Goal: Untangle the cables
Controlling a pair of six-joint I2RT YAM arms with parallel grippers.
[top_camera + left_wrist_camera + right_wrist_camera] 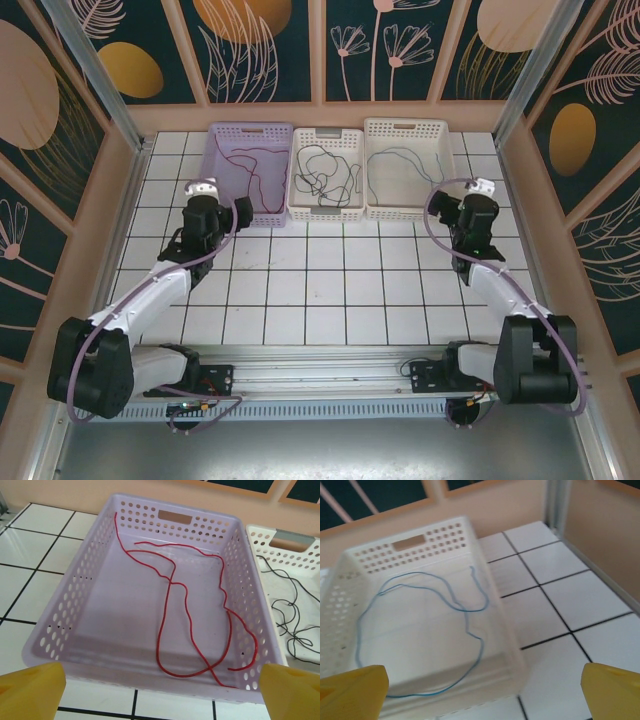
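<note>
Step in hand: sorting looks close to done, since the 3 colours lie in 3 separate baskets and neither arm carries anything.
Red cable (170,582): alone in the lilac basket (90,580), in long loose loops that cross themselves at a few places; one end climbs the far-left corner.
Blue cable (480,645): alone in the right basket (420,530), in 1 open loop with a small crossing near the middle.
Black cable (320,178): in the middle basket (325,210), the most bunched of the 3. From overhead it is too fine to tell whether this is 1 strand or several, or whether it is knotted.
Left jaws: wide apart and empty; the yellow fingertips (35,687) hang at the near rim of the lilac basket, touching neither basket nor cable.
Right jaws: also wide apart and empty, poised at the near end of the right basket, clear of the blue cable.
Counter (320,290): white tiles carrying the 3 baskets side by side at the far edge.
Next move, as a judgement: if the black bundle needs loosening, one arm must swing over the middle basket, lower to its floor and pinch a single thin strand; otherwise both arms can retire.
</note>
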